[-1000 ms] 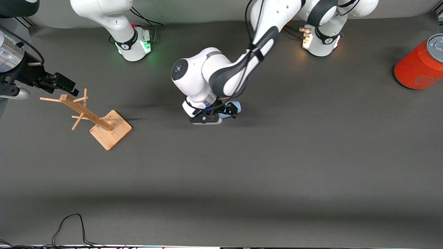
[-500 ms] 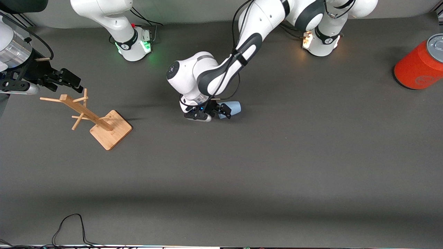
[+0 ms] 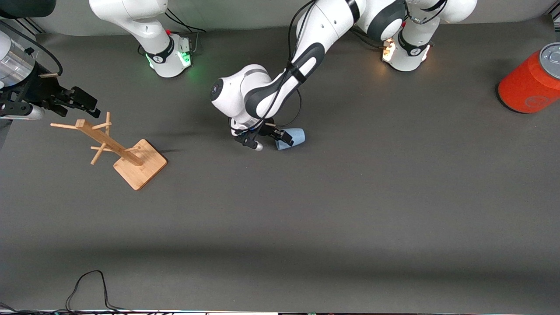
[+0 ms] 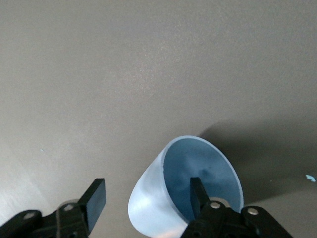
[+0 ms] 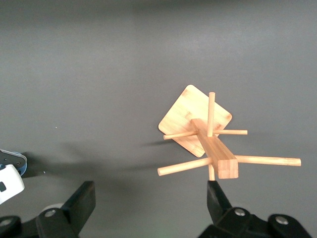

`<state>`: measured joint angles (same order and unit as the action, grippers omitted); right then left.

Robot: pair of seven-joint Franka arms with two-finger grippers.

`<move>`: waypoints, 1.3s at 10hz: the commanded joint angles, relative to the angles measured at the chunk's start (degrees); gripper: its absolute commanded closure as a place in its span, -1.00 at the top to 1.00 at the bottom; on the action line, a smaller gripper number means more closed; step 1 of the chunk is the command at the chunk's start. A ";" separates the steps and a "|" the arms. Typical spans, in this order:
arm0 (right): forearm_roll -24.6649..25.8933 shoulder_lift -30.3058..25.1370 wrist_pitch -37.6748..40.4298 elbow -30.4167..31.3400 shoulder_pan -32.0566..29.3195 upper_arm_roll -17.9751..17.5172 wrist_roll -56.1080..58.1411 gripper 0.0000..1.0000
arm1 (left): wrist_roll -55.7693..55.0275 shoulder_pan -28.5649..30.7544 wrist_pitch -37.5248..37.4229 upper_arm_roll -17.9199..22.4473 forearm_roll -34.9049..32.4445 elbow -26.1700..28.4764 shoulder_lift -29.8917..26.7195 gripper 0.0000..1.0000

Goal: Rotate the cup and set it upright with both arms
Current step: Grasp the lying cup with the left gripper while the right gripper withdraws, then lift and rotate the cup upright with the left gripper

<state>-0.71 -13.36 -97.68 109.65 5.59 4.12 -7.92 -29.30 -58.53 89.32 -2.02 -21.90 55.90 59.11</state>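
Note:
The light-blue cup (image 3: 294,137) lies on its side near the table's middle. My left gripper (image 3: 280,140) is low at its mouth. In the left wrist view the cup (image 4: 210,161) shows its open mouth. One finger (image 4: 197,196) is inside the mouth and the other finger (image 4: 95,198) is outside, apart from the wall. The left gripper (image 4: 147,199) is open and straddles the cup's wall. My right gripper (image 3: 81,101) is open and empty, up over the top of a wooden rack at the right arm's end. It also shows in the right wrist view (image 5: 151,203).
A wooden peg rack (image 3: 118,146) on a square base stands at the right arm's end, also in the right wrist view (image 5: 213,148). A big orange-red can (image 3: 531,83) with a grey lid stands at the left arm's end. A black cable (image 3: 87,284) lies by the front edge.
The left arm's wrist has turned and come down, so more of the cup shows. The right gripper has stayed put over the rack.

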 commanded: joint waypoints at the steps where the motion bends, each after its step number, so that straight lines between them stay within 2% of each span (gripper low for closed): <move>1: 0.80 -1.23 -0.75 1.09 -0.23 0.01 1.50 1.00 | 3.72 -0.10 -1.08 0.26 -0.78 -0.35 0.22 -0.83; 2: 0.80 -1.23 -0.75 1.09 -0.23 0.01 1.50 1.00 | 3.73 -0.10 -0.90 0.26 -0.78 -0.35 0.22 -1.00; 4: 0.80 -0.79 -1.45 1.18 -0.15 0.01 1.50 1.00 | 6.08 0.08 -1.77 0.35 -0.78 -0.62 -0.48 -1.00; 6: 0.80 -0.44 -1.72 1.18 -0.23 0.01 1.50 1.00 | 2.53 0.69 -3.18 0.44 -0.43 -1.84 -3.10 -1.00; 7: 0.80 -0.44 -1.81 1.18 -0.23 0.01 1.50 1.00 | -0.20 2.61 -3.19 0.09 0.19 -1.93 -5.47 -1.00; 10: 0.80 -0.26 -2.16 1.27 -0.15 0.01 1.50 1.00 | -3.48 11.74 -1.27 0.52 12.10 -0.98 -17.92 -1.00; 11: 0.80 -0.26 -2.16 1.27 -0.15 0.01 1.50 1.00 | -3.48 13.95 1.53 0.44 13.28 3.38 -22.32 -1.00; 13: 0.80 -0.35 -2.16 1.36 -0.15 0.01 1.42 1.00 | -3.74 14.67 15.54 0.52 13.29 22.31 -32.60 -1.00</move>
<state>-0.51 -13.23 -98.93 110.35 5.60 4.12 -7.82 -31.31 -43.09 95.60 -1.16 -9.13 61.31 34.81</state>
